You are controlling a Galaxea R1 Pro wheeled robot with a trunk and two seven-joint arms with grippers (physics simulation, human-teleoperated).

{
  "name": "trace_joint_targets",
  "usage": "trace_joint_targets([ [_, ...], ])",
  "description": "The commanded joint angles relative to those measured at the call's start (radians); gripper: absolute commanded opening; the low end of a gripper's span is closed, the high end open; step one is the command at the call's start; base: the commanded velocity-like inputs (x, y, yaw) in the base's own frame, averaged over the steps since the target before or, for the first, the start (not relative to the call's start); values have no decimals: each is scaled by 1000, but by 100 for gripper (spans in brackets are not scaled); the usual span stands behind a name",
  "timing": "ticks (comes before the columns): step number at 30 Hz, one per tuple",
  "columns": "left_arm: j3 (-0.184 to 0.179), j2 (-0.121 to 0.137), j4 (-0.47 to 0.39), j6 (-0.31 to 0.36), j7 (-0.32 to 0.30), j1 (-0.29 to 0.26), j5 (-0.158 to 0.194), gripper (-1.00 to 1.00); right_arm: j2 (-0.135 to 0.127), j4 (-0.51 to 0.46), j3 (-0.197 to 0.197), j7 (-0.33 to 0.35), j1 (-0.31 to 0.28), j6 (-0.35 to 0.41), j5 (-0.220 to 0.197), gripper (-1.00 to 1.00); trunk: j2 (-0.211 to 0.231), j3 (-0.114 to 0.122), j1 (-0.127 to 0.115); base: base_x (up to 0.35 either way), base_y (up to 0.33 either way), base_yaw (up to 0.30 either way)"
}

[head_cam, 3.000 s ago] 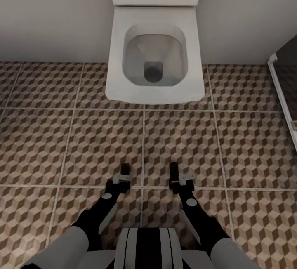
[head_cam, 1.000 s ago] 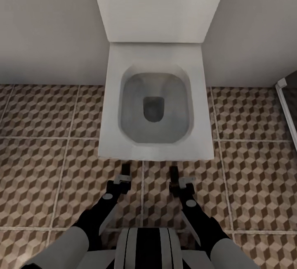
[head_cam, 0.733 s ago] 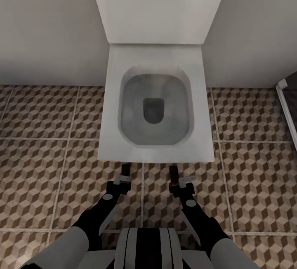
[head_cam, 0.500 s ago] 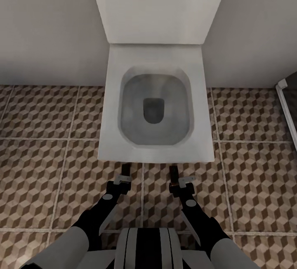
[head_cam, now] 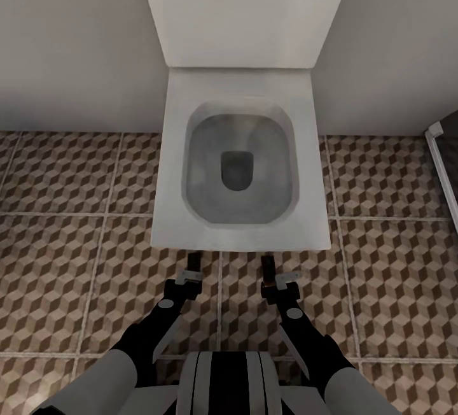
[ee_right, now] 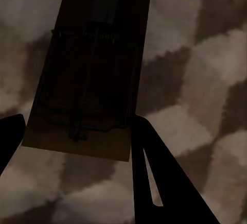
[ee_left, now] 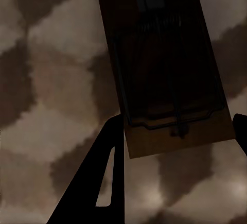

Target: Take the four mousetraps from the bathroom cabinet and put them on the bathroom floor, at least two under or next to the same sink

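Jaws: both sets closed on cargo, one mousetrap per gripper. In the left wrist view the left mousetrap [ee_left: 170,64] sits between the two dark fingers [ee_left: 100,177], wire side toward the cam; in the right wrist view the right mousetrap [ee_right: 90,69] is clamped the same way, finger [ee_right: 154,177] just beside its edge. Head view: left gripper [head_cam: 191,267] and right gripper [head_cam: 272,272] are held low ahead of the trunk, each w/ a dark strip (the trap, edge-on) projecting fwd toward the toilet [head_cam: 240,237]. Step in hand, by judgement: transport/placement phase, two traps carried, none yet on the bathroom floor [head_cam: 70,262]. Next move calls for a sink ref.: at least two traps must end under or directly beside the same sink, and the fixture ahead is a toilet, so dropping here would likely not satisfy that clause; base prob. needs re-aiming first. Surface: large tiles, brown/beige/white cube print, pale grout, flat, so a thin board should lie stable once released low. Beyond the toilet stand its raised lid [head_cam: 245,7] and a plain off-white wall [head_cam: 70,39]; a white frame edge [head_cam: 442,147] shows at far right.
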Motion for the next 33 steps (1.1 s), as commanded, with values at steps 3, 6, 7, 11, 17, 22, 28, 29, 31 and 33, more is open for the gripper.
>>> trace_joint_targets([
  [3, -6, 1, 1, 5, 10, 0, 13, -100, -1, 0, 3, -5, 0, 7, -8, 100, 0, 0, 0, 0, 0, 0],
  [6, -6, 1, 1, 5, 10, 0, 13, -100, -1, 0, 3, -5, 0, 7, -8, 100, 0, 0, 0, 0, 0, 0],
  [7, -6, 1, 1, 5, 10, 0, 13, -100, -1, 0, 3, -5, 0, 7, -8, 100, 0, 0, 0, 0, 0, 0],
  [11, -6, 1, 1, 5, 11, 0, 13, -100, -1, 0, 3, -5, 0, 7, -8, 100, 0, 0, 0, 0, 0, 0],
  [17, -6, 1, 1, 5, 11, 0, 13, -100, -1, 0, 3, -5, 0, 7, -8, 100, 0, 0, 0, 0, 0, 0],
  [22, -6, 1, 1, 4, 11, 0, 13, -100, -1, 0, 3, -5, 0, 7, -8, 100, 0, 0, 0, 0, 0, 0],
  [28, -11, 2, 1, 3, 12, 0, 13, 100, -1, 0, 3, -5, 0, 7, -8, 100, 0, 0, 0, 0, 0, 0],
  [29, -11, 2, 1, 3, 12, 0, 13, 100, -1, 0, 3, -5, 0, 7, -8, 100, 0, 0, 0, 0, 0, 0],
  [31, -12, 1, 1, 3, 12, 0, 13, 100, -1, 0, 3, -5, 0, 7, -8, 100, 0, 0, 0, 0, 0, 0],
  [33, -12, 1, 1, 3, 12, 0, 13, 100, -1, 0, 3, -5, 0, 7, -8, 100, 0, 0, 0, 0, 0, 0],
])
